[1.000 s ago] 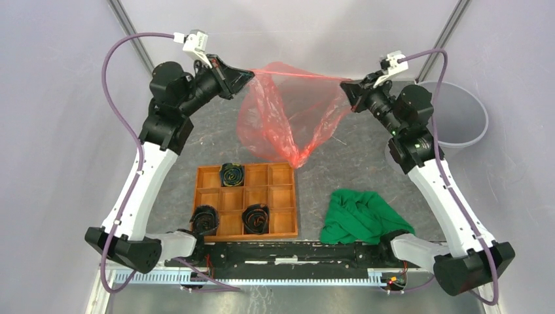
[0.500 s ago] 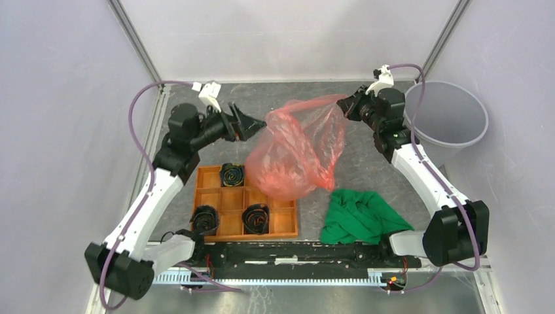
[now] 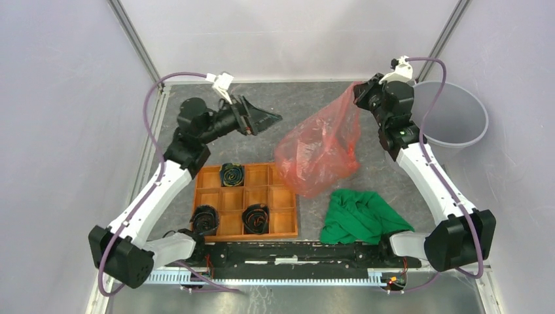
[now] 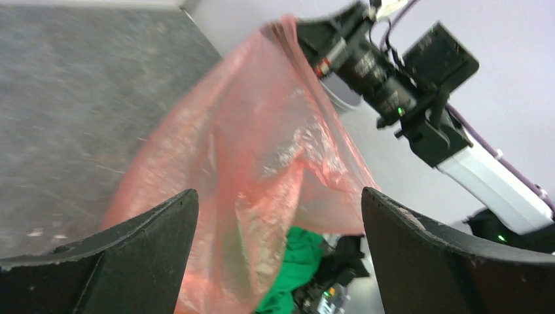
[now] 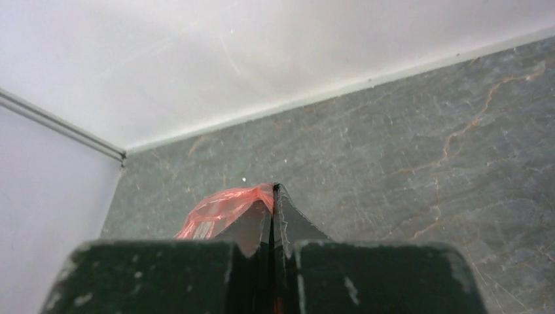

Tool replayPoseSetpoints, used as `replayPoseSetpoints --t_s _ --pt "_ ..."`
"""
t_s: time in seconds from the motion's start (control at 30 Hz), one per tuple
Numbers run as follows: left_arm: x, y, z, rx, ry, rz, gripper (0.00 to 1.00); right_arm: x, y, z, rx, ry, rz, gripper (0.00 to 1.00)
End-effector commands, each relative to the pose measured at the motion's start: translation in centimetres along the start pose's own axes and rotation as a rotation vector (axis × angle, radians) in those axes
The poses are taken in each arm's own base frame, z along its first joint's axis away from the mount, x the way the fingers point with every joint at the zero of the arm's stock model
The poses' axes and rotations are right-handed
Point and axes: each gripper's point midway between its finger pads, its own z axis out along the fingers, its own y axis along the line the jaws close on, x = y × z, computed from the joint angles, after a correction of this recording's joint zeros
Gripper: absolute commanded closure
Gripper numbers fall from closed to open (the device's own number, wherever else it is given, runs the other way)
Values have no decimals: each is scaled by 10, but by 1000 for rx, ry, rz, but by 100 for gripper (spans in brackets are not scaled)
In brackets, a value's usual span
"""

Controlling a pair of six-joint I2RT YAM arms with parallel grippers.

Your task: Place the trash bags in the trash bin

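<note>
your r. pincer (image 3: 358, 89) clamped on top edge of red bag (image 3: 321, 147), fingers together w/ film between. bag hangs from it above counter (image 3: 307, 98), low end over far right corner of orange tray (image 3: 296, 216), not in grey bin (image 3: 458, 118). bin stands just right of r. wrist. your l. pincer (image 3: 267, 120) apart, holds nothing, near bag.

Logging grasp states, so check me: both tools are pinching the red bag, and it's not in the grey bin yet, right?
Only the right tool pinches the red bag; the left tool is open and empty, as the left wrist view shows. It's not in the grey bin yet.
</note>
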Motion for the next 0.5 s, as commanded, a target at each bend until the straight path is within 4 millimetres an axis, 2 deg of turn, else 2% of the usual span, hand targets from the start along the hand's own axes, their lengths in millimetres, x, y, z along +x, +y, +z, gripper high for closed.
replayPoseSetpoints --t_s 0.0,0.07,0.13,0.2,0.23,0.33,0.43,0.47 --pt "27 -49 25 178 65 -54 1 -54 14 -7 12 -136 60 100" --pt "47 -61 35 211 102 -64 0 -59 25 -6 -32 -135 47 100" --pt "56 -68 43 223 116 -62 0 -61 44 -4 -132 -117 -8 99" --pt "52 -67 46 195 109 -29 0 -58 71 -5 -276 -76 -94 99" --pt "42 -65 47 166 76 13 0 -58 83 -5 -326 -65 -134 99" --pt "23 -54 54 50 24 100 0 -51 109 -5 -381 -36 -236 100" --pt "13 -61 73 33 15 147 0 -38 135 -8 -416 -9 -305 100" --pt "19 -58 84 8 35 174 0 -34 141 -9 -421 -3 -311 100"
